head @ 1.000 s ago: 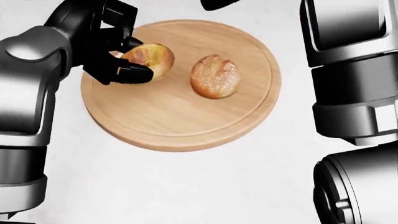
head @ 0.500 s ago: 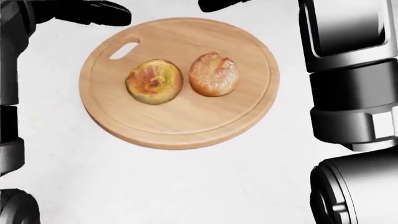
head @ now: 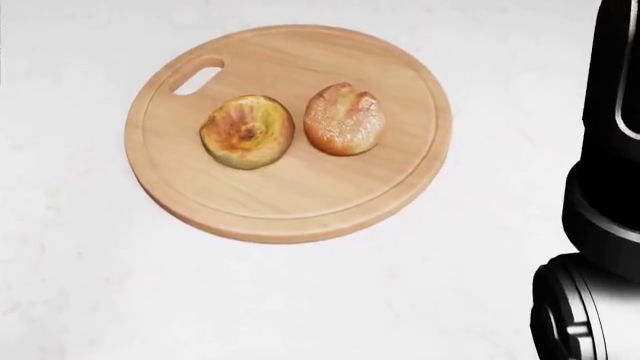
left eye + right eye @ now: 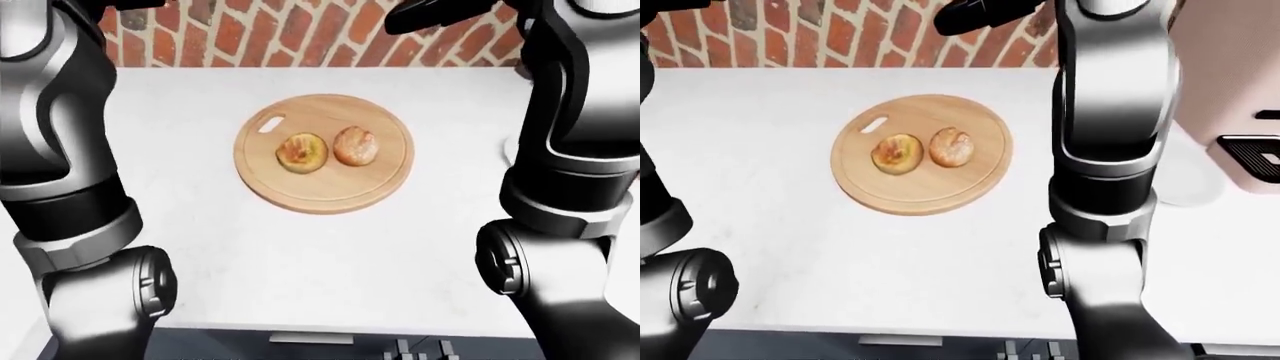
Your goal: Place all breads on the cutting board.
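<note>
**A:** So where are the hands at?

**B:** Right hand (image 4: 985, 13) is up at 12 o'clock in the right-eye view, against the brick wall (image 4: 290, 34). Just a dark shape with fingers sticking out toward 9 o'clock, nothing in it as far as I can see, but I honestly can't tell if it's released or clenched. Left hand is cut off by the top edge everywhere, only the left arm (image 4: 60, 150) shows.

**A:** And the bread?

**B:** Both pieces are on the round wooden cutting board (image 3: 300, 210). The browner, yellowish bun (image 3: 247, 131) sits at about 9 o'clock of the board's middle, and the pale crusty roll (image 3: 345, 118) is just beside it, toward 3 o'clock. Whether they touch I can't quite say. The board's handle slot (image 3: 197, 79) is at its 10 o'clock edge.

**A:** Any labels or writing?

**B:** Nope, nothing readable. The board lies flat on a white counter (image 3: 300, 300), and there's a pinkish appliance (image 4: 1240, 112) at 3 o'clock in the right-eye view, well apart from the board.
</note>
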Tool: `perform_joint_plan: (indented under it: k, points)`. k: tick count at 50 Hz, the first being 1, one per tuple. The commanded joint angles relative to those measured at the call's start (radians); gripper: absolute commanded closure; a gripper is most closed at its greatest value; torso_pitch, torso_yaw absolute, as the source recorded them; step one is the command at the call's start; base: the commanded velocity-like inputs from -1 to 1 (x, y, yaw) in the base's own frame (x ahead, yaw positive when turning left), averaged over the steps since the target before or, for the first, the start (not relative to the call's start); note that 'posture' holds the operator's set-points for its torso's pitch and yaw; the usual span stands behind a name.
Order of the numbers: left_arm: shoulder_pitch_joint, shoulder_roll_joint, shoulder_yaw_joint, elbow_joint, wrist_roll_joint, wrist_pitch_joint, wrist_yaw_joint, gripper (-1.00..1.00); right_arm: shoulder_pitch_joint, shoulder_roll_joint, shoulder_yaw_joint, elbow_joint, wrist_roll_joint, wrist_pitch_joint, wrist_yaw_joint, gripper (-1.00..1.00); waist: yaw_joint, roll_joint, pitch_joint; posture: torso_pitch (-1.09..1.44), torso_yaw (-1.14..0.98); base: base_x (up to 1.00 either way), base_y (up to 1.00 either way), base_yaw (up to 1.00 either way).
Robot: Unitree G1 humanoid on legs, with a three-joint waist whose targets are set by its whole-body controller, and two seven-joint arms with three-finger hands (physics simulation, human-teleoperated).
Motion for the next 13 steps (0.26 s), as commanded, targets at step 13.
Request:
perform_joint_plan:
  k: [13]
  points:
    - [-0.063,0.045,-0.015,-0.054,-0.024,-0.213,0.067,-1.0,-0.08,-0.02,-0.02,0.003,-0.041,-0.222,-0.06,-1.0,0.0,0.01,-0.028,0.0,0.0,0.0,0.0,0.0]
